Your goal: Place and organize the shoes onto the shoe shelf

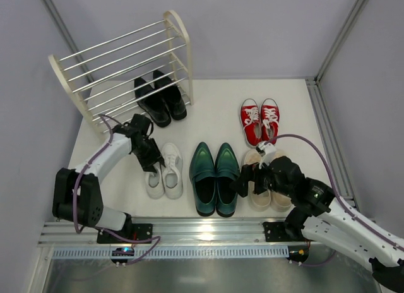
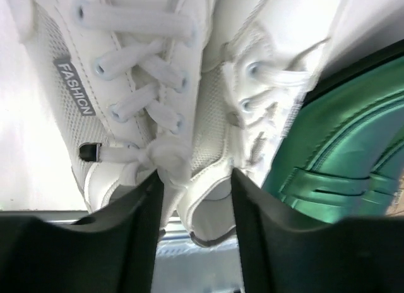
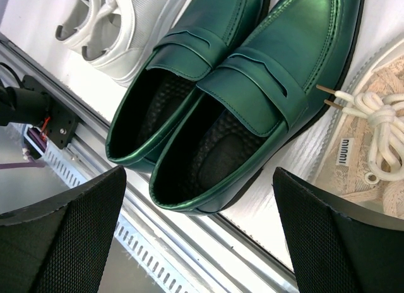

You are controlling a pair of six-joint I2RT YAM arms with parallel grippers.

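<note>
The shoe shelf [image 1: 181, 29] stands at the back left, with the black dress shoes [image 1: 161, 98] low in it under the rods. White sneakers [image 1: 166, 174] lie in front of it. My left gripper [image 1: 151, 155] is down on them; in the left wrist view it [image 2: 194, 179] stands open, its jaws straddling the inner collars of both white sneakers [image 2: 126, 84]. Green loafers [image 1: 214, 176] lie at centre. My right gripper [image 1: 243, 182] hovers wide open at their right side, holding nothing. Red sneakers [image 1: 260, 120] lie behind; beige sneakers [image 3: 379, 135] are partly hidden under the right arm.
A metal rail [image 1: 202, 231] runs along the near table edge just below the shoe heels. Grey walls close in the back and both sides. The green loafer [image 2: 353, 129] lies right beside the white pair.
</note>
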